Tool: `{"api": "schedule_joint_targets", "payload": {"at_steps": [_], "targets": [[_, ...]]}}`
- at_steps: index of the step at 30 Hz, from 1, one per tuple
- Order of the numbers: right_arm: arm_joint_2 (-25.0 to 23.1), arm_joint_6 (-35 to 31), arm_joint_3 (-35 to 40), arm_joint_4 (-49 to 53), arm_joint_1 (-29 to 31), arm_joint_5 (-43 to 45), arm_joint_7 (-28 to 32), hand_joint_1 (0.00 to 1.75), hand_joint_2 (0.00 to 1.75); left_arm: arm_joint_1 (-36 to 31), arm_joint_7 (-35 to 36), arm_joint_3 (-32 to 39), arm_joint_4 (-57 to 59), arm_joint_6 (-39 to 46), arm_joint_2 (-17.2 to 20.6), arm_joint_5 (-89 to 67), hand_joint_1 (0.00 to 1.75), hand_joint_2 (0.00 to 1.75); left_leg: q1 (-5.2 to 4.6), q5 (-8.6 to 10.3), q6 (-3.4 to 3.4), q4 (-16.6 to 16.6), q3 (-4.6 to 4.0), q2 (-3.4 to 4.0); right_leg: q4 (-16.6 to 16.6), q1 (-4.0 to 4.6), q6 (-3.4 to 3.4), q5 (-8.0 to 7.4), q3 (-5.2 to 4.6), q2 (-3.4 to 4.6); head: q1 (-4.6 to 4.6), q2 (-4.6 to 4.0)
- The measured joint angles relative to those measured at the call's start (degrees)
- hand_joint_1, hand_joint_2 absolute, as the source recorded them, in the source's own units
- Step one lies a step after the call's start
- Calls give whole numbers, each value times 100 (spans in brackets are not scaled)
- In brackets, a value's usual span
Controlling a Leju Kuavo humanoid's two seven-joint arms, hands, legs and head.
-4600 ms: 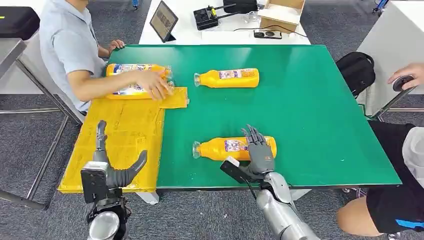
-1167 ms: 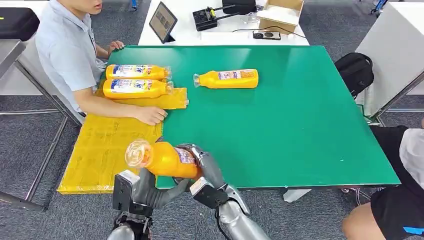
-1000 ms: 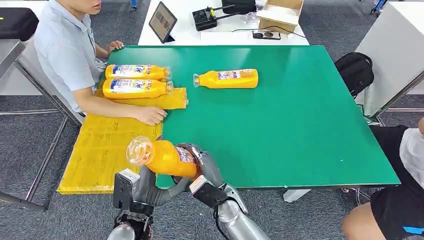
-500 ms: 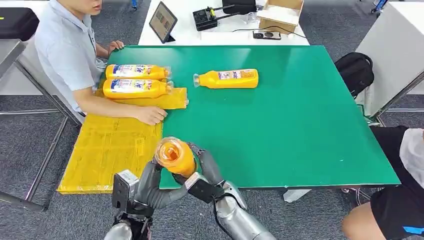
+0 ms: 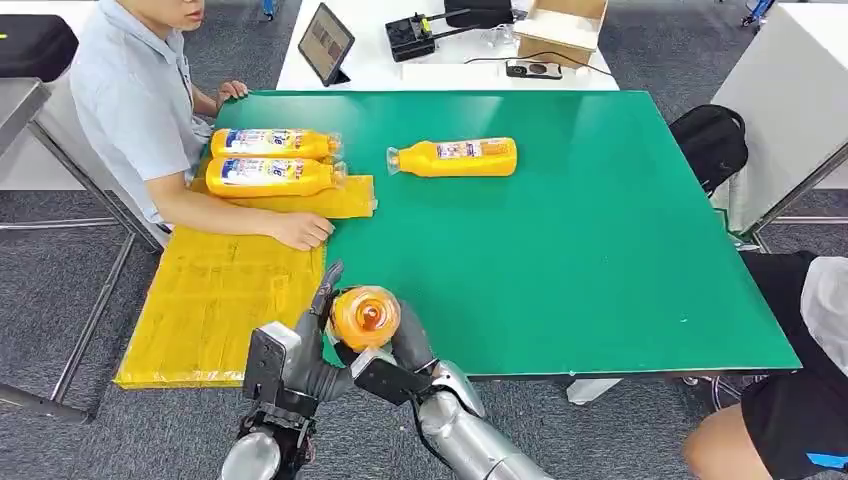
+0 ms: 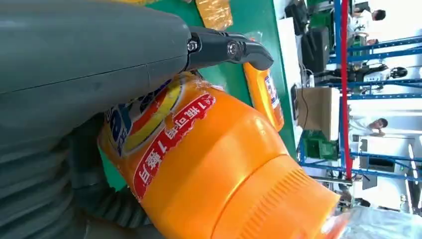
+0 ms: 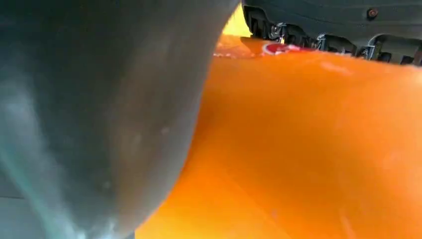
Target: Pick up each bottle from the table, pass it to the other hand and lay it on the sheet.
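Both robot hands [image 5: 345, 350] grip red-labelled orange bottle [image 5: 365, 315].

The head view is evenly and brightly lit from overhead, with soft, short shadows under the bottles lying on the green bench [image 5: 600, 250] and no harsh glare on its matte top. That picture is sharp across the middle, with slight softness at the near edge where the arms rise. In the left wrist view the held bottle [image 6: 209, 159] is in fair focus and carries a mild sheen, while the far background is washed out by strong white light and the corner by the cap is blurred. The right wrist view is very soft: the right robot hand [image 7: 99, 109] is a smeared grey mass, and the orange surface lacks sharp detail.
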State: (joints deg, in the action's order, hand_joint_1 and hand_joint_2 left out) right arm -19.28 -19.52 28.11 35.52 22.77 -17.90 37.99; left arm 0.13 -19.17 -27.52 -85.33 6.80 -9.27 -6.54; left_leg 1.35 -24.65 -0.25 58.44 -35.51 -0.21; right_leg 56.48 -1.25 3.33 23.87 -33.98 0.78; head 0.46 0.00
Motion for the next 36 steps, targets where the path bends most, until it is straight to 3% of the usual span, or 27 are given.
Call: {"api": "schedule_joint_targets", "payload": {"at_steps": [16,17,18,19,20,21,26,31,32,33,34,35,36], "targets": [[-24,345,90,-35,85,433,-223,175,175,-98,-321,-273,83,500,-59,-715,2,175,0,1,1,0,-1,0,0,0,0,0,1,0,0,0],[-24,295,85,-28,85,393,-267,175,175,-93,-302,-282,83,496,-57,-726,108,175,0,1,1,0,-1,0,0,0,0,0,0,0,0,0],[-24,190,85,-20,87,306,-314,175,175,-95,-260,-288,89,477,-59,-723,145,175,0,1,1,0,-1,0,0,0,0,0,0,0,0,0],[-24,138,85,-11,92,247,-341,175,175,-102,-238,-291,101,461,-59,-717,131,175,0,1,1,0,-1,0,0,0,0,0,0,0,0,0],[-24,131,85,-6,98,220,-378,175,175,-114,-223,-293,125,448,-59,-710,26,175,0,1,1,0,-1,0,0,0,0,0,0,0,0,0],[-24,149,85,-6,99,223,-404,175,175,-127,-219,-295,140,446,-59,-708,3,175,0,1,1,0,-1,0,0,0,0,0,0,0,0,0],[-24,284,76,44,102,251,-612,175,175,-186,-205,-295,282,581,-107,-1014,0,175,0,1,1,0,0,0,0,0,0,0,0,0,2,0],[-7,-128,76,59,117,-105,-752,175,175,-261,9,-330,424,632,-160,-1284,0,175,0,2,2,0,-1,0,0,0,0,0,1,-1,2,0],[4,-193,76,59,118,-182,-765,175,175,-277,53,-328,461,590,-179,-1204,14,175,0,2,2,0,-1,-1,0,0,0,-1,1,-1,0,0],[18,-230,76,59,118,-230,-791,175,175,-305,59,-326,492,535,-190,-1105,61,175,0,2,2,0,-1,-1,0,0,1,-1,1,-1,0,0],[26,-269,76,59,118,-269,-807,175,175,-333,57,-321,540,505,-201,-1012,140,175,0,2,2,0,-1,-1,0,0,1,-1,1,-1,2,0],[35,-319,74,59,120,-308,-815,175,175,-354,46,-321,581,498,-214,-953,169,175,0,2,2,0,-1,-1,0,0,1,-1,1,-1,0,0],[42,-371,74,59,122,-332,-824,175,175,-370,46,-321,612,498,-227,-938,175,175,0,2,2,0,-1,-1,0,0,1,-1,1,-1,-2,0]]}}
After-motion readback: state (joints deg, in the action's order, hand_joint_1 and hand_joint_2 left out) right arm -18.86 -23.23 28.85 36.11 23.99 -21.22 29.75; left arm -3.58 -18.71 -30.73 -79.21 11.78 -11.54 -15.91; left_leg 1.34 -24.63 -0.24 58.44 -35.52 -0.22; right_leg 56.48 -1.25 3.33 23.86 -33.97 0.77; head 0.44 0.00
